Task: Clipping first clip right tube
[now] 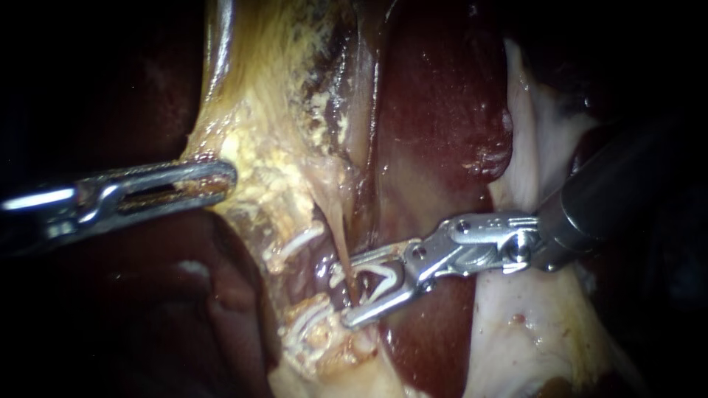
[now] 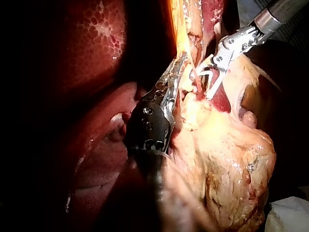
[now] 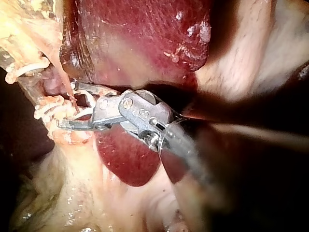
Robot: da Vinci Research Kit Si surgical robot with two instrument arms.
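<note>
My right instrument (image 1: 352, 289) comes in from the right with its jaws open and an open white clip (image 1: 380, 278) seated between them. A thin pale tube (image 1: 335, 221) runs down from the yellowish fatty tissue (image 1: 273, 133) and passes between these jaws, inside the clip. In the right wrist view the same jaws (image 3: 72, 106) straddle the tube just ahead of the instrument. My left instrument (image 1: 217, 180) enters from the left, its jaws shut on the edge of the yellowish tissue, and holds it taut. The left wrist view shows those jaws (image 2: 177, 70) lying along that tissue.
Dark red liver (image 1: 435, 110) lies behind the right instrument. Pale whitish tissue (image 1: 531, 324) sits under its shaft. White clips sit on the fatty tissue beside the tube. A bulky yellow fatty mass (image 2: 227, 159) lies beside the left instrument.
</note>
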